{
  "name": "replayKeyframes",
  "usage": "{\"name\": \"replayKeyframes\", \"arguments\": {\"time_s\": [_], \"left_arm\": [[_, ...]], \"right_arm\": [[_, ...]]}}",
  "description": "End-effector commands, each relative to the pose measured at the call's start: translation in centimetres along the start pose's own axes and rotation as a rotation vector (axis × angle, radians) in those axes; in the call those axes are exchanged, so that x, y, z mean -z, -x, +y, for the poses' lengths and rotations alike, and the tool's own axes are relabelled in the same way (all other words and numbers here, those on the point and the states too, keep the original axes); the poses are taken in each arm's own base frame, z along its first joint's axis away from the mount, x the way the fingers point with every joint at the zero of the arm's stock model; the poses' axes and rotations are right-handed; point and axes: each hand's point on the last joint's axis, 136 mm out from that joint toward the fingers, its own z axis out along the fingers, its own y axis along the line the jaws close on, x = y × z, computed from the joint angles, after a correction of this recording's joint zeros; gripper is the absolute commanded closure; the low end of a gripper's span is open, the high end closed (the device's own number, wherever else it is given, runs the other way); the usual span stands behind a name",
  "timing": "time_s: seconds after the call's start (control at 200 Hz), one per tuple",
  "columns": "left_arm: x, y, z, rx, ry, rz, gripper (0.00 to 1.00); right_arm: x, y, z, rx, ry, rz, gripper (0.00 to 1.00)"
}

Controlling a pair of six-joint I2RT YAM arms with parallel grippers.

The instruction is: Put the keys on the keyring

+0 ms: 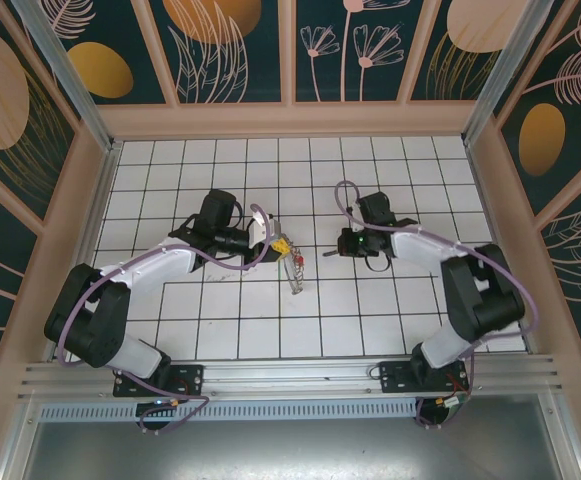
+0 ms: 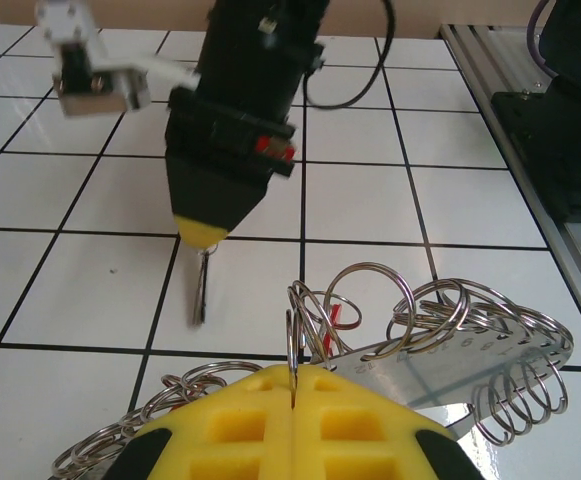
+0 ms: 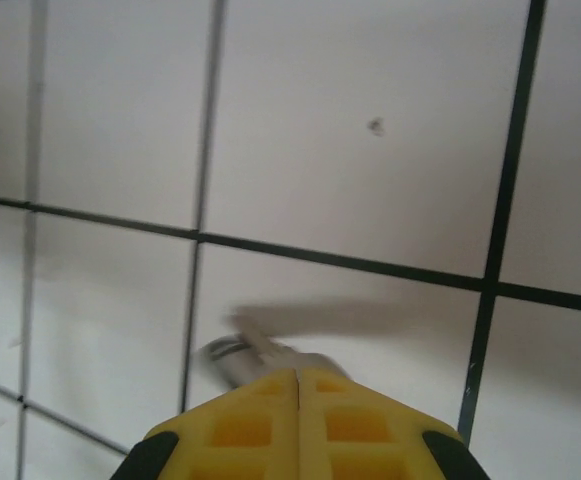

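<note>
Spreading to both sides of the left fingers [image 2: 240, 425], the keyring [image 2: 440, 330] is a thin silvery hoop crowded with small split rings and carrying a flat metal tag [image 2: 510, 352] stamped with numbers. The yellow pads are pressed together on its rim, with a wire of the ring caught in the seam between them. A thin red sliver shows among the rings, too small to identify. In the overhead view the ring is near the middle of the table [image 1: 370, 320], just below the left fingers. Facing it, apart from the ring, the right fingers [image 3: 355, 430] are likewise pressed tight on a key [image 2: 201, 290]: only its short metal shaft sticks out, pointing sideways toward the left fingers, while its head is hidden between the pads. Whether the shaft tip touches the table I cannot tell. The table is white tile with black grid lines, enclosed by dark walls [image 1: 240, 40] printed with leaves and flowers.
</note>
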Motion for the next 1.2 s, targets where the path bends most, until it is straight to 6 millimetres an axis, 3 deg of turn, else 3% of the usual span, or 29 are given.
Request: {"name": "replayKeyframes", "arguments": {"time_s": [0.0, 0.13, 0.31, 0.691, 0.831, 0.966, 1.196], "left_arm": [[0.0, 1.1, -0.2, -0.041, -0.025, -0.027, 1.00], [0.1, 1.2, -0.2, -0.043, -0.022, -0.025, 1.00], [0.1, 1.0, -0.2, -0.038, -0.018, -0.015, 1.00], [-0.1, 0.8, 0.1, -0.037, -0.016, -0.004, 1.00], [-0.1, 0.7, 0.1, -0.036, -0.017, -0.002, 1.00], [-0.2, 0.5, 0.1, -0.029, -0.022, 0.000, 1.00], [-0.1, 0.5, 0.1, -0.031, -0.021, 0.001, 1.00]], "right_arm": [[-1.3, 0.3, -1.3, -0.068, -0.065, 0.066, 1.00], [-2.7, 1.9, -2.0, -0.066, -0.104, 0.075, 1.00], [-4.0, 2.4, -1.9, -0.076, -0.085, 0.104, 1.00], [-3.3, 2.5, -1.4, -0.062, -0.067, 0.106, 0.86], [-2.8, 2.3, -1.4, -0.065, -0.073, 0.110, 0.86], [-2.5, 2.4, -1.3, -0.061, -0.074, 0.099, 0.95], [-1.9, 2.7, -1.5, -0.044, -0.089, 0.066, 0.94]]}}
